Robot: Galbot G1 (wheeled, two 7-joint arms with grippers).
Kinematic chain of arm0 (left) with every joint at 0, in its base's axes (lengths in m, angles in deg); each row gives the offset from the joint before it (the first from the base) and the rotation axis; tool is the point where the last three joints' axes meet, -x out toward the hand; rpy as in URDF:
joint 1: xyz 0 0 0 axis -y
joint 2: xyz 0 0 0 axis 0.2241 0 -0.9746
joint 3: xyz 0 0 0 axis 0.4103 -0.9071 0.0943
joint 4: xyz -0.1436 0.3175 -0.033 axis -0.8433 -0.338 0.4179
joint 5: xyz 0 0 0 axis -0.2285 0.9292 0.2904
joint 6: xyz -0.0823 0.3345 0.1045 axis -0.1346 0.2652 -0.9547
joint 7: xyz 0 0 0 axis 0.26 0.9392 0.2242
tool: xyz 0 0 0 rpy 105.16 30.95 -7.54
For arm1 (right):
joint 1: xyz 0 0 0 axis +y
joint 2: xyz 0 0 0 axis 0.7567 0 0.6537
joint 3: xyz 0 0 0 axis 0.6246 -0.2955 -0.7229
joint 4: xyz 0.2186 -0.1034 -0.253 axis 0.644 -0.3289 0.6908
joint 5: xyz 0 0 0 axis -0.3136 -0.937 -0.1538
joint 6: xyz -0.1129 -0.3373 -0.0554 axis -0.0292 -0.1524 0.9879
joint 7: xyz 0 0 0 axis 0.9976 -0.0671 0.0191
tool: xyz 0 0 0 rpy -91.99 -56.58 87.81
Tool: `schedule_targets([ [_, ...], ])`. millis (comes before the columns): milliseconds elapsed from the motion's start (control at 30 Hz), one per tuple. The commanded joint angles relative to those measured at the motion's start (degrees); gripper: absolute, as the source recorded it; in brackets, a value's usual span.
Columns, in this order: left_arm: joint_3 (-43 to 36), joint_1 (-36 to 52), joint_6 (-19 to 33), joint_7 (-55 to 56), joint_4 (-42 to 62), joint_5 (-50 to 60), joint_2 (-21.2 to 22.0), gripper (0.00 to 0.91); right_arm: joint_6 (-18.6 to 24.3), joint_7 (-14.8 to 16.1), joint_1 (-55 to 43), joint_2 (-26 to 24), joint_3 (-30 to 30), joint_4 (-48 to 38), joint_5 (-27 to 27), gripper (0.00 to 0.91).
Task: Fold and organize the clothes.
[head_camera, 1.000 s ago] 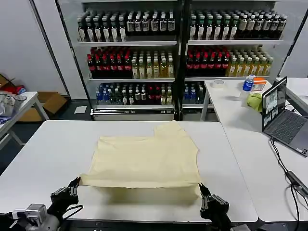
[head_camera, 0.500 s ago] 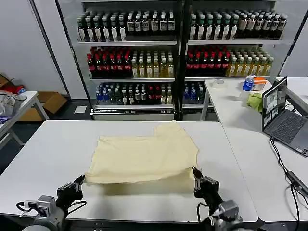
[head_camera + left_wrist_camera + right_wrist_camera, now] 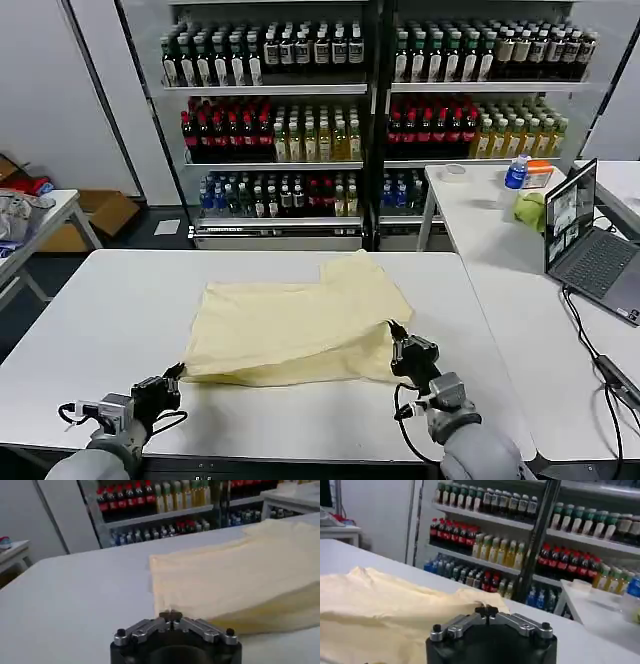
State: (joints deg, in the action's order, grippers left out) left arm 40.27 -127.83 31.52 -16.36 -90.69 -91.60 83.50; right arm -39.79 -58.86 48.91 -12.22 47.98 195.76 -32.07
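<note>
Left gripper [image 3: 172,379] jaws pinch the T-shirt [image 3: 300,320] near-left corner. Right gripper [image 3: 397,338] jaws clamp its near-right edge, lifted. Bare tabletop [image 3: 120,300] lies left.

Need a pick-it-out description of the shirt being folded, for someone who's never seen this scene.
On the big white table in front of the drinks shelves, the T-shirt lies partly folded near the middle. It is pale cream-yellow, unlike the bright yellow-green cloth by the laptop on the side table.
</note>
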Motion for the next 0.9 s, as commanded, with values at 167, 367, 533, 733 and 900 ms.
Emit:
schedule_targets([
  [167, -1.9, 3.2, 0.2, -0.4, 3.5, 0.2, -0.2, 0.907, -0.7, 0.4, -1.0, 2.0, -1.6, -3.0, -3.4, 0.907],
  [367, -1.9, 3.0, 2.7, -0.4, 3.0, 0.0, 0.2, 0.907, 0.1, 0.3, 3.4, 2.6, 1.2, -0.1, -4.1, 0.907],
  [533, -1.6, 2.6, 3.9, -0.1, 2.5, -0.6, 0.4, 0.907, 0.6, 0.3, 9.9, 3.2, 4.3, 3.2, -4.7, 0.907],
  [733, -0.5, 0.4, 4.7, 0.0, 1.3, -1.3, 1.4, 0.907, 0.3, -0.7, 16.4, 4.4, 8.8, 6.3, -3.7, 0.907],
  [900, 0.2, -2.0, 5.0, -0.1, 0.1, -1.8, 1.9, 0.907, -1.9, -3.1, 19.3, 6.1, 12.3, 6.2, 1.4, 0.907],
])
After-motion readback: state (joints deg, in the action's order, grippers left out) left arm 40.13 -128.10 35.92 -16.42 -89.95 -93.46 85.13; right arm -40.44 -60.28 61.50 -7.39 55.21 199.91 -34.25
